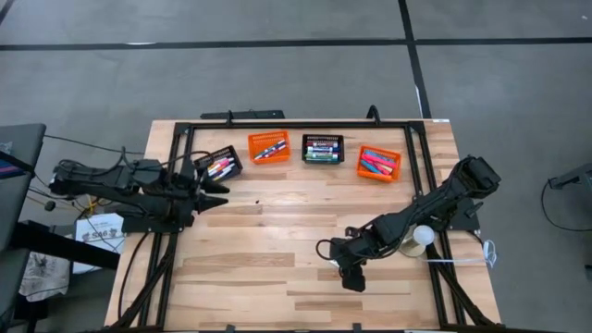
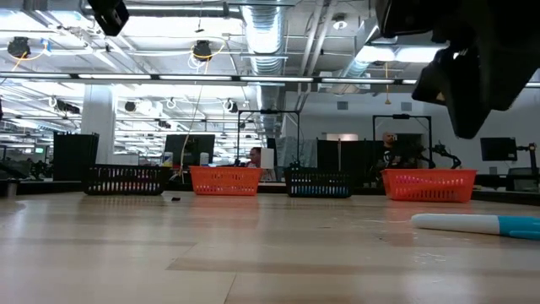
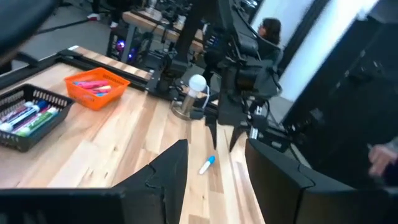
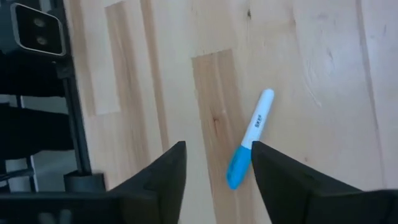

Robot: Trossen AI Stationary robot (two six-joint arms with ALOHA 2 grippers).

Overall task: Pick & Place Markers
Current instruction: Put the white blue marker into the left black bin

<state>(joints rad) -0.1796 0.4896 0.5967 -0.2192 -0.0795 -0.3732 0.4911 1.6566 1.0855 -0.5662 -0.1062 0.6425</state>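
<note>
Your loose marker lies flat on the bare wood, white barrel with a blue cap, clear of any basket and well apart from the others. You see it again lying on its side low across the table. The rest of your markers sit in mixed colours inside the four baskets along the far edge.
</note>
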